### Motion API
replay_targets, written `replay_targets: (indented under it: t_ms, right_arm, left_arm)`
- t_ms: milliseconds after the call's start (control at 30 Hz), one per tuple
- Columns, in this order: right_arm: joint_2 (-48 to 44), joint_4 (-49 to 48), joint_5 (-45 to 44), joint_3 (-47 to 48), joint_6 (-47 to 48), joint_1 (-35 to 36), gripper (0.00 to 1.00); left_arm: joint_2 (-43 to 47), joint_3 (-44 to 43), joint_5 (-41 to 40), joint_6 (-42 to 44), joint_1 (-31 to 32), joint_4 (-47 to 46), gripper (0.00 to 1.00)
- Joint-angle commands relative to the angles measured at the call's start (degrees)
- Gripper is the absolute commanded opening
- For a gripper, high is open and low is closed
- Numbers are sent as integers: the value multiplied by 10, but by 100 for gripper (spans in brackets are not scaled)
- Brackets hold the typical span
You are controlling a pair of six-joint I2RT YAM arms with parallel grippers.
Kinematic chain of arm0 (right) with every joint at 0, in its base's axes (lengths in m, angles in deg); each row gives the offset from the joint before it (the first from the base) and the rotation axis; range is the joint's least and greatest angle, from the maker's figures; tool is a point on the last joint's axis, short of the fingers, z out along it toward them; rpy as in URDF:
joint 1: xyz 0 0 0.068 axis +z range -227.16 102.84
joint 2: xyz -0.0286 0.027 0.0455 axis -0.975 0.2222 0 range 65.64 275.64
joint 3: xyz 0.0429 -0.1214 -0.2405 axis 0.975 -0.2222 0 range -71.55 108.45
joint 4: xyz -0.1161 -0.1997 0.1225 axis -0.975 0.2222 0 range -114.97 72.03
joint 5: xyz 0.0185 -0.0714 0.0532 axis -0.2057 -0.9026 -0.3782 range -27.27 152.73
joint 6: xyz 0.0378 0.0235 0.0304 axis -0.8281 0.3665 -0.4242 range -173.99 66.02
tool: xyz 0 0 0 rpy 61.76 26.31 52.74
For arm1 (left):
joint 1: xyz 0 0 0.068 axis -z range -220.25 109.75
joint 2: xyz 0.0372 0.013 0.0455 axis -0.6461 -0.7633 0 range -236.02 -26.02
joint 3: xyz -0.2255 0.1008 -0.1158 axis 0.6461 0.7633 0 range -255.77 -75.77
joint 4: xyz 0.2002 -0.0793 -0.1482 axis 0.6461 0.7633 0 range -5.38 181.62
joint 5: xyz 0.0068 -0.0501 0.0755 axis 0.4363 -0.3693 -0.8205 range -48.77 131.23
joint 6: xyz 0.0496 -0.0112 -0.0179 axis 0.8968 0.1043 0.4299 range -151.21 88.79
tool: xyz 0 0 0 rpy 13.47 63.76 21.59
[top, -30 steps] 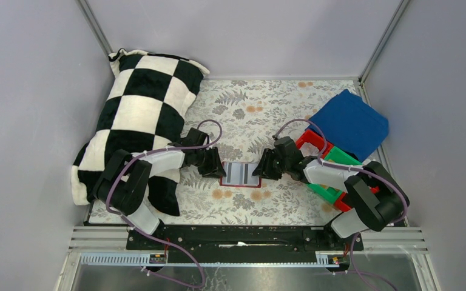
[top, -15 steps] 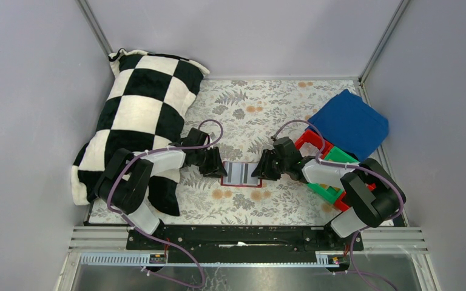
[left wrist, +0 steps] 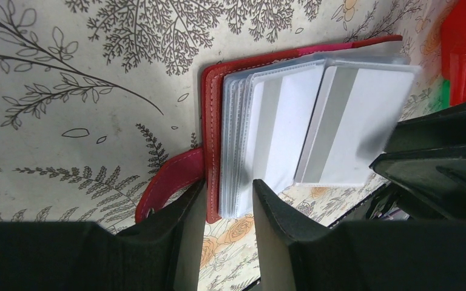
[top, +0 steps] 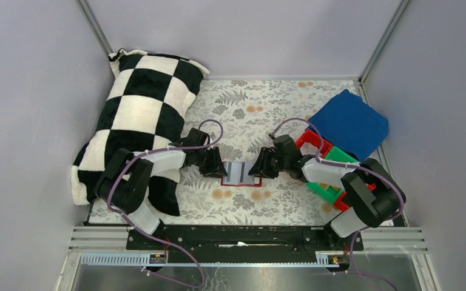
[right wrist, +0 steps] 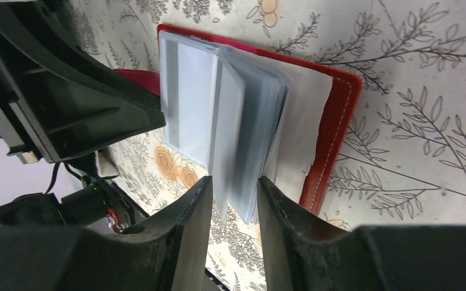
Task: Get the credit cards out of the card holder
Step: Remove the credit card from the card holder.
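Note:
The dark-red card holder (top: 241,180) lies open on the flowered cloth between both arms. Its clear sleeves hold pale grey credit cards (left wrist: 352,121) with a darker stripe. My left gripper (left wrist: 229,188) is at the holder's left edge, its jaws part open around the red cover (left wrist: 211,109) and the sleeve stack beside the snap tab (left wrist: 170,182). My right gripper (right wrist: 235,182) comes from the right, its jaws part open around a raised bunch of sleeves (right wrist: 249,139) with cards in them, standing up off the right cover (right wrist: 334,121). In the top view the left gripper (top: 221,171) and right gripper (top: 256,171) stand close together.
A black-and-white checked pillow (top: 139,121) fills the left side, under the left arm. Red and green plastic bins (top: 324,157) and a blue cloth (top: 349,124) sit at the right, behind the right arm. Grey walls enclose the table.
My right gripper has moved a little left toward the left gripper, lifting the sleeves. The left gripper has stayed in place.

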Motion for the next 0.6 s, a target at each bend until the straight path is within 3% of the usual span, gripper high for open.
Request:
replay_targets:
  t_ms: [0,567]
  right_arm:
    - [-13,-47,38,34,-16,14,40]
    - [3,-55,43,53,-18,29,39]
  left_arm:
    - [-3,-2,11,7,8,-22,38]
    - [0,-6,15,7,9,-21,38]
